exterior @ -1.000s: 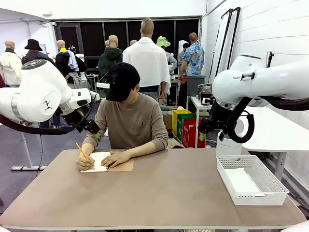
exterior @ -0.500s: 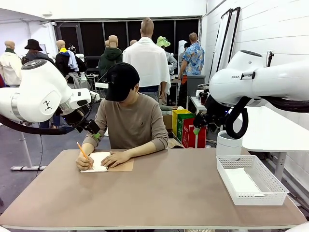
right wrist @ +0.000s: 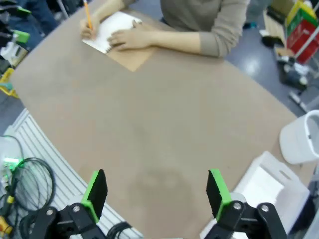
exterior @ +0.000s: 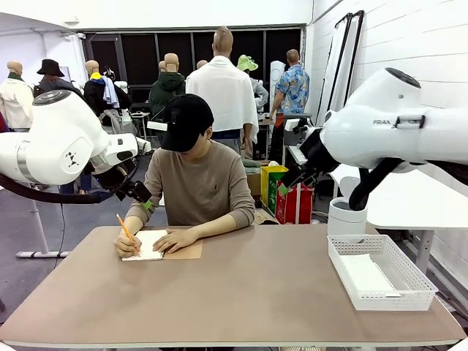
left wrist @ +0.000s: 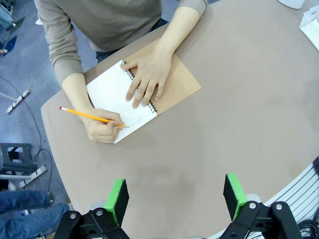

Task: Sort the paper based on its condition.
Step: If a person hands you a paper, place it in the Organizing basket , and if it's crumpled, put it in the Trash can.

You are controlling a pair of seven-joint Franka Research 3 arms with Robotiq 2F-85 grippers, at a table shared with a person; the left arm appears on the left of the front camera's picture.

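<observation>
Brown tabletop (exterior: 256, 285) stretched between the robot and a person seated at its far side, who was writing in a spiral notebook (left wrist: 112, 92) with a yellow pencil (left wrist: 84, 115) in one hand (left wrist: 102, 130) while the other hand (left wrist: 147, 74) pressed flat across the binding. At the robot's right end of the table stood a white mesh basket (exterior: 391, 300), and a loose white sheet of paper (exterior: 368, 275) lay flat on its floor. The left gripper (left wrist: 176, 199) hung above the table near the notebook with its jaws spread wide and nothing between them. The right gripper (right wrist: 157, 194) was raised high over the table, equally wide and empty. Such paper would likely be very light, limp and easily creased or torn, and, lying flat, would offer no edge to pinch from above. A hold at a free corner or edge, with gentle pressure, seemed the safest choice, ideally where the sheet was lifted or offered clear of the surface.
</observation>
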